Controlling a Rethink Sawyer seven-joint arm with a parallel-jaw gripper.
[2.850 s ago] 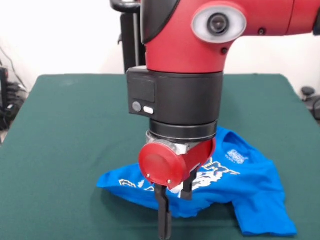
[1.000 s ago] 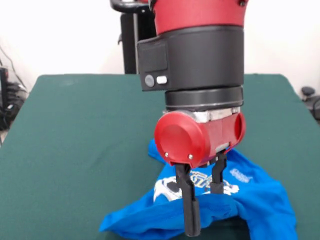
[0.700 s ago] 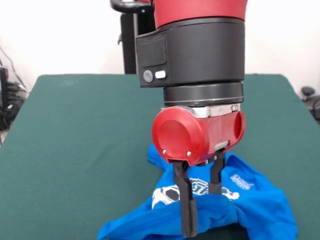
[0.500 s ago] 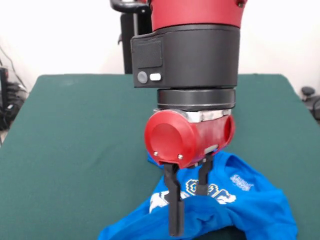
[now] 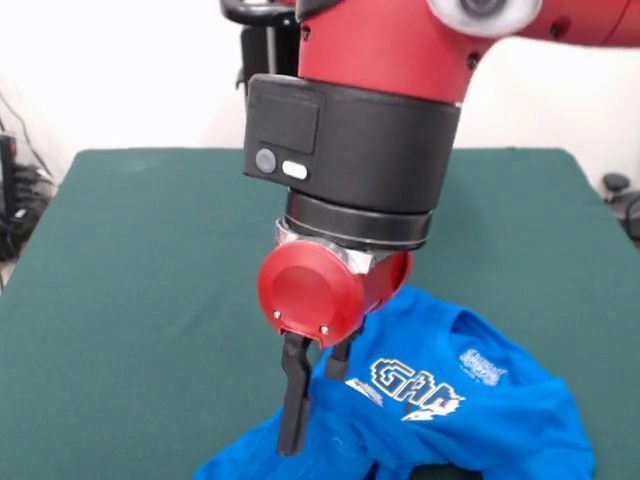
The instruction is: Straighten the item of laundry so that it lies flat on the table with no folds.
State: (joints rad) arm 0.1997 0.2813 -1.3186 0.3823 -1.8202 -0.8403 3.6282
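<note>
The bright blue T-shirt (image 5: 500, 420) lies bunched at the table's near right in the front view, its white pixel lettering partly showing and its lower edge folded under. My gripper (image 5: 313, 412) hangs from the red and black arm over the shirt's left part. Its two black fingers (image 5: 293, 400) stand on either side of a raised fold of blue cloth and are wide open. The dark green table (image 5: 150, 250) spreads wide around the shirt. Part of the shirt runs off the picture's bottom edge.
The robot's dark pedestal (image 5: 262, 80) stands behind the table's far edge. Cables and dark gear sit off the table at the left (image 5: 15, 200) and right (image 5: 620, 200).
My gripper has moved to the picture's left and tilted. The shirt's front has opened out and more of the white lettering shows.
</note>
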